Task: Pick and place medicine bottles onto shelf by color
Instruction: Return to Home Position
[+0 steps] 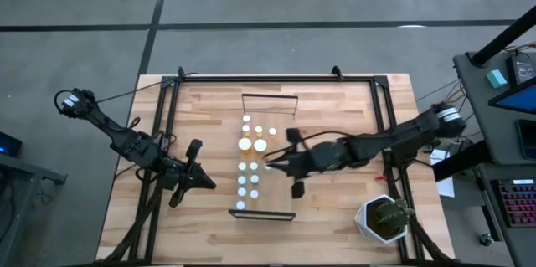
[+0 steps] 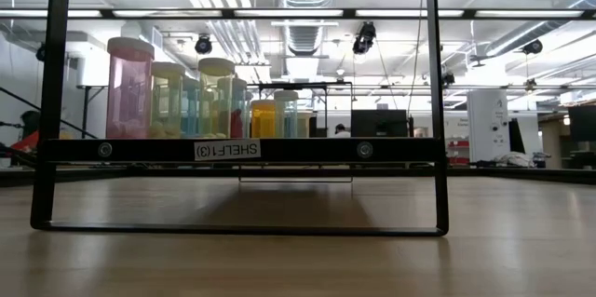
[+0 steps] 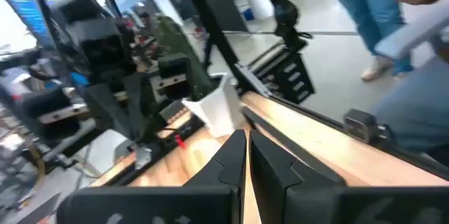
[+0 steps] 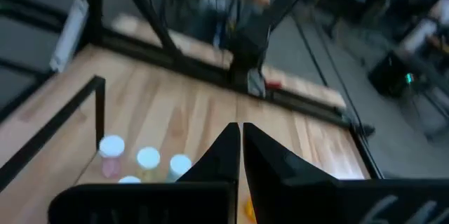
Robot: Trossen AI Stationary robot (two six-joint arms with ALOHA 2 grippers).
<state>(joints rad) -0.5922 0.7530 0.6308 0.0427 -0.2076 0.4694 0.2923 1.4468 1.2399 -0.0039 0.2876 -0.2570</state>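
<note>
Dozen-odd white-capped medicine bottles (image 1: 245,143) — pink, yellow, bluish.

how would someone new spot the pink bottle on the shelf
In the low view, find the shelf, the dark bar with a white label. The pink bottle stands at the left end of the row on it. It is the only pink-bodied one, looms largest, and has a pale yellowish bottle beside it.

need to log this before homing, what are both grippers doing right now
Left gripper: closed, empty, left of the shelf.
Right gripper: closed, empty, by the shelf's right side.
</note>
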